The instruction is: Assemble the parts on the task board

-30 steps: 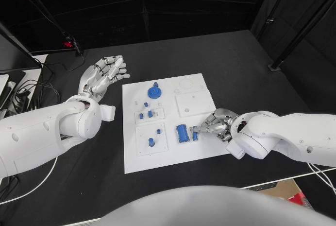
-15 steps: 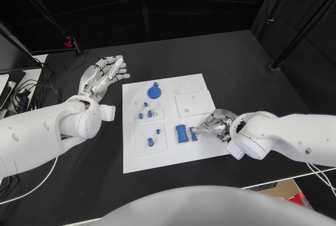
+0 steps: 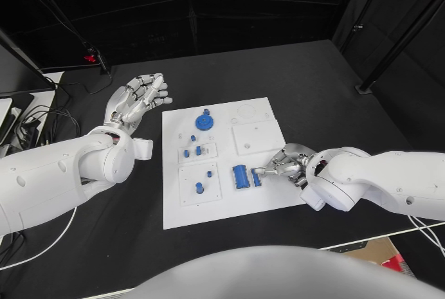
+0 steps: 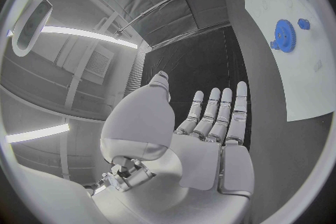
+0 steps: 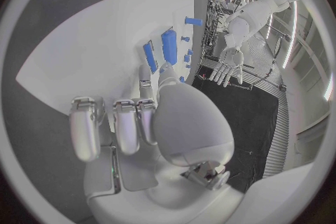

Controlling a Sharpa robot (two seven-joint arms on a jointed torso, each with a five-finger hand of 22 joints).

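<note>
task board [image 3: 222, 206]: lies in the middle of the desk [image 3: 278, 74], between the two hands
left hand [image 3: 136, 98]: off the board's far left corner, above the desk, well apart from the parts
right hand [image 3: 289, 165]: at the board's right edge, fingers [image 3: 267, 172] reaching onto it
two long parts [image 3: 245, 177]: side by side on the board, just beside those fingers
gear-like part [image 3: 204, 123]: on the board's far half
small parts [image 3: 197, 150]: on the board's left half, between the gear-like part and the near edge

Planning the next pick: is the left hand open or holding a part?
Open. The left hand hovers over the black table beside the task board, fingers straight and apart, palm empty in the left wrist view.
</note>
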